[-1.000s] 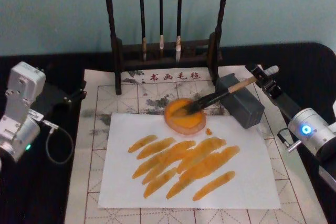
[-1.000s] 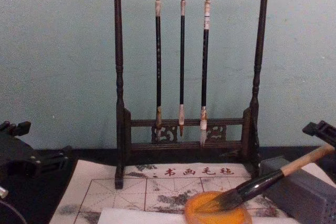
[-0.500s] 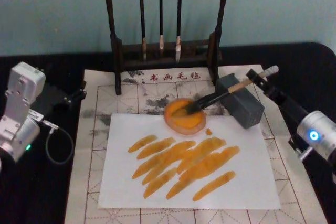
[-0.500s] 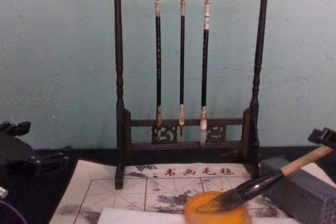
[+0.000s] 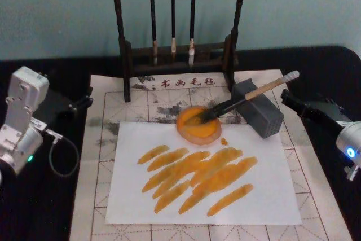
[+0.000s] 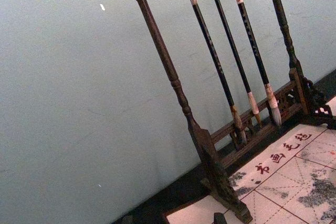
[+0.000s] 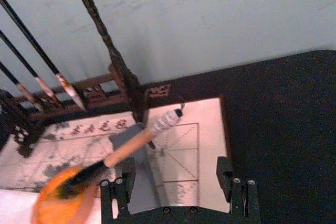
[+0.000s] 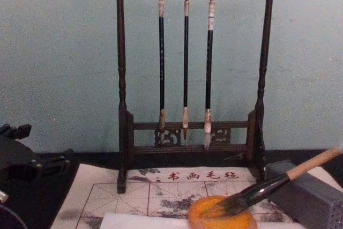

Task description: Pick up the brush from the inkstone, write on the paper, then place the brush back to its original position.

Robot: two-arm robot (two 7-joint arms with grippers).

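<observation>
The brush [image 5: 237, 101] lies at a slant, its dark bristles in the round orange inkstone [image 5: 198, 125] and its tan handle propped on a grey block [image 5: 258, 110]. Its white end cap [image 7: 167, 119] sticks out free past the block. My right gripper [image 5: 290, 101] sits just right of the block, open, apart from the handle; in the right wrist view its fingers [image 7: 113, 190] stand wide with nothing between them. The white paper [image 5: 265, 196] carries several orange strokes. My left gripper [image 5: 76, 105] is parked at the far left, open. The brush [image 8: 278, 179] and inkstone [image 8: 221, 218] also show in the chest view.
A dark wooden rack [image 5: 176, 55] with three thin hanging brushes [image 8: 185, 63] stands behind the inkstone. A cream mat with red grid lines [image 5: 107, 139] lies under the paper. Black cloth [image 5: 333, 77] covers the table around it.
My right gripper has moved away from the brush's handle end and pulled back to the right and toward me. The brush stays resting on the inkstone and block. The left arm is still.
</observation>
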